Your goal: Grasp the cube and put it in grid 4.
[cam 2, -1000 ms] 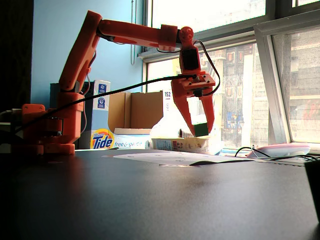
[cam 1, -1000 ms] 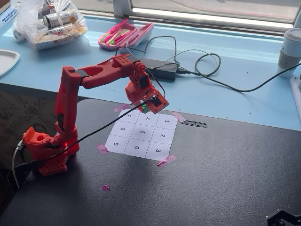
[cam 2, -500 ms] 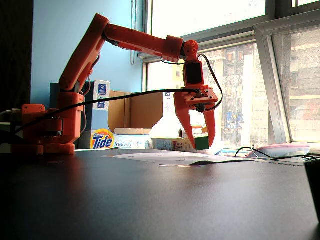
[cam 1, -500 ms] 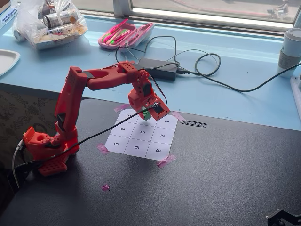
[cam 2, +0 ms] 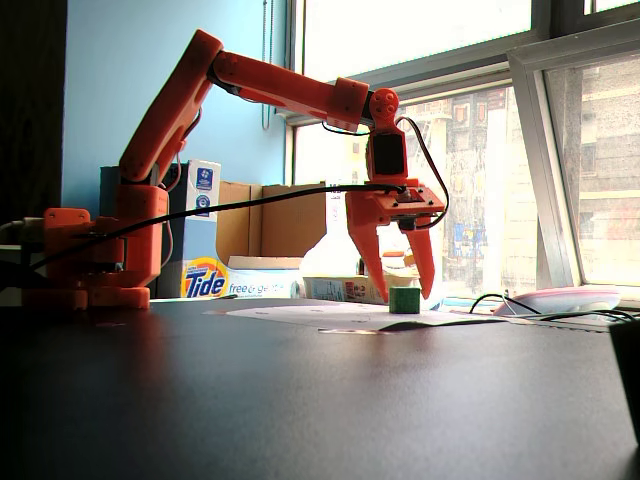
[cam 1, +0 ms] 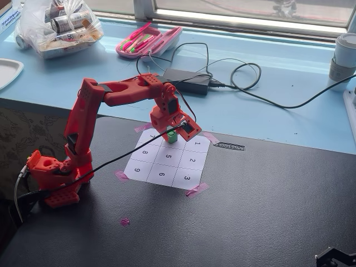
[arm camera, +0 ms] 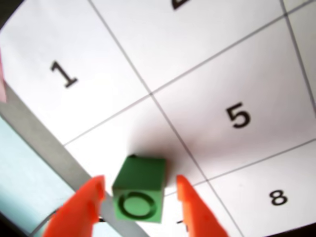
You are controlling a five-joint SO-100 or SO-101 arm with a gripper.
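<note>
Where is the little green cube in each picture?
A fixed view: the cube sits in the middle, on the grid sheet's far row under the gripper.
A fixed view: right of middle, the cube rests on the sheet.
Wrist view: bottom middle, cube between the orange fingers.
Shared landmark: the gripper straddling it.

Daylight pours in from the window at the top of one fixed view and the right of the other, leaving the table dark and backlit. The wrist view is soft, with a blurred shadow beside the cube.
</note>
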